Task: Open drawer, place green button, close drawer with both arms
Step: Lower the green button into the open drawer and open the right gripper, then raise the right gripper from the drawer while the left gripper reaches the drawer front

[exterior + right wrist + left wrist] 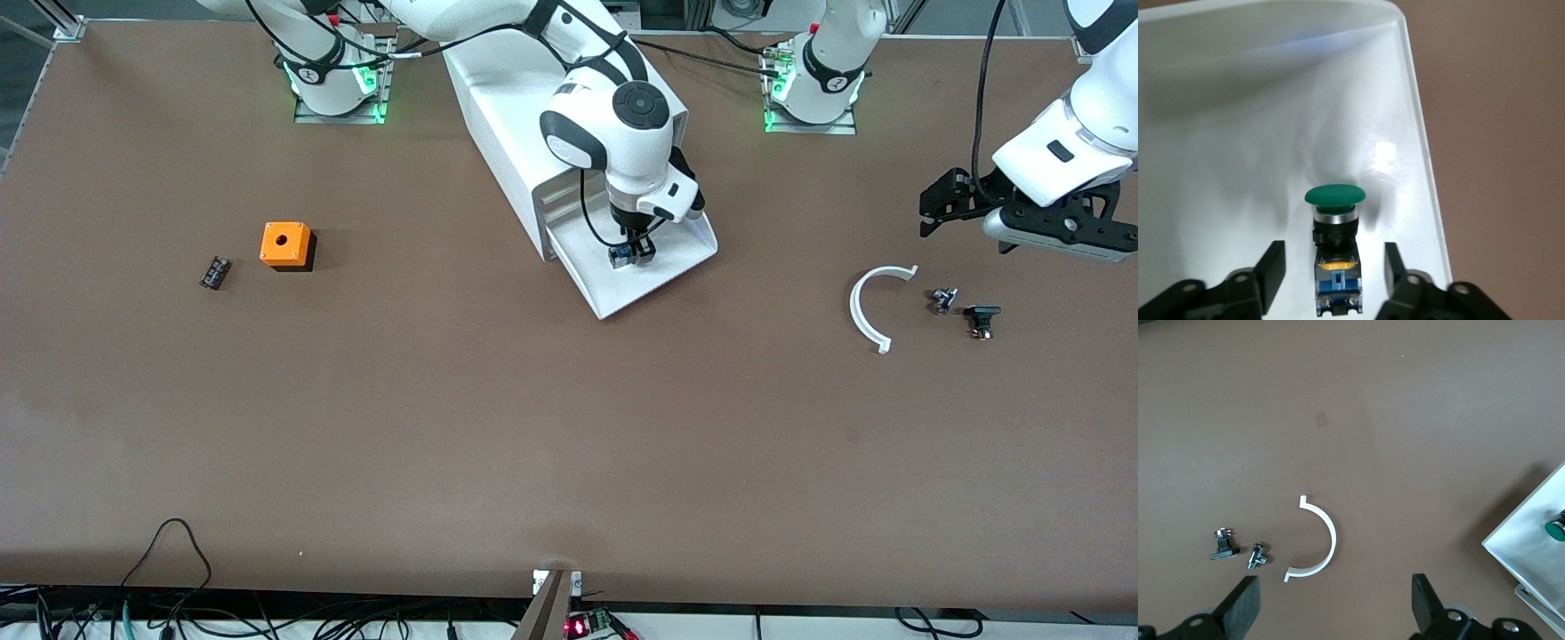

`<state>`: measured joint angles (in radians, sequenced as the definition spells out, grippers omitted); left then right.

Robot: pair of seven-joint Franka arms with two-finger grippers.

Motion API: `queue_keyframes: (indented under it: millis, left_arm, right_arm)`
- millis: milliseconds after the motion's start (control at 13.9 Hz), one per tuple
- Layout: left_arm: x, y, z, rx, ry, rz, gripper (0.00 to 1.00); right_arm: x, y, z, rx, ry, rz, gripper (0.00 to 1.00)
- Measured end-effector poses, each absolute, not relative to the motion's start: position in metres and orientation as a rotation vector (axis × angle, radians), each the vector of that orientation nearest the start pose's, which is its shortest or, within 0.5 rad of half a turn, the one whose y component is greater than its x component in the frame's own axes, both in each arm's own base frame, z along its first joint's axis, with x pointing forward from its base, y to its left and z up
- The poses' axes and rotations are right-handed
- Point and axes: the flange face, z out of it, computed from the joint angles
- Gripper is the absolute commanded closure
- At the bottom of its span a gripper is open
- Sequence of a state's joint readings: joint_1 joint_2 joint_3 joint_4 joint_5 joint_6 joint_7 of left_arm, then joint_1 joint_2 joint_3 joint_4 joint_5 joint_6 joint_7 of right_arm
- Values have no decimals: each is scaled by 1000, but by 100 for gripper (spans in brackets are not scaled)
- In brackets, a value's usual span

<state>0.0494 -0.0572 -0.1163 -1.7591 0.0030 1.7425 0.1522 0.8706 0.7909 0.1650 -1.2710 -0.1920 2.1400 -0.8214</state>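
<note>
The lowest drawer (pixel 613 293) of the white cabinet (pixel 507 116) is pulled out. The button (pixel 622 256), with its green cap and blue-and-black body, lies on its side in the drawer. My right gripper (pixel 633 249) is down in the drawer. In the right wrist view its fingers (pixel 1271 267) stand open on either side of the button (pixel 1335 253), clear of its body, over the drawer floor (pixel 1238 167). My left gripper (pixel 941 203) is open and empty, in the air at the left arm's end of the table. Its wrist view shows the gripper (pixel 1335 603), the drawer corner (pixel 1525 547) and the green cap (pixel 1556 531).
An orange box with a hole (pixel 286 244) and a small black part (pixel 214 272) lie toward the right arm's end. A white arc piece (pixel 876 307), a small metal part (pixel 942 300) and a black part (pixel 981 318) lie below the left gripper.
</note>
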Motion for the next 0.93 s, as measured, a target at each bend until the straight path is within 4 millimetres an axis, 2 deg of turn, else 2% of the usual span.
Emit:
queue_keyframes:
  millis: [144, 288, 359, 503, 647, 791, 935]
  left_arm:
    - [547, -35, 581, -3113, 327, -62, 0]
    - [547, -34, 581, -3114, 319, -61, 0]
    - [547, -33, 581, -3114, 317, -60, 0]
    - [549, -34, 576, -3119, 279, -46, 0]
    - [555, -42, 556, -3133, 143, -10, 0]
    - [566, -72, 516, -3144, 22, -10, 0]
    - [574, -108, 463, -3157, -95, -1, 0]
  right_arm:
    - [426, 632, 317, 1810, 2494, 202, 0]
    - [451, 618, 371, 1918, 2379, 306, 0]
    - [470, 601, 402, 2004, 2289, 355, 0]
    - [513, 553, 457, 2189, 2083, 449, 0]
    - [553, 502, 494, 2349, 1855, 515, 0]
    - [588, 455, 505, 2515, 1576, 534, 0]
    - [615, 414, 494, 2698, 1280, 506, 0]
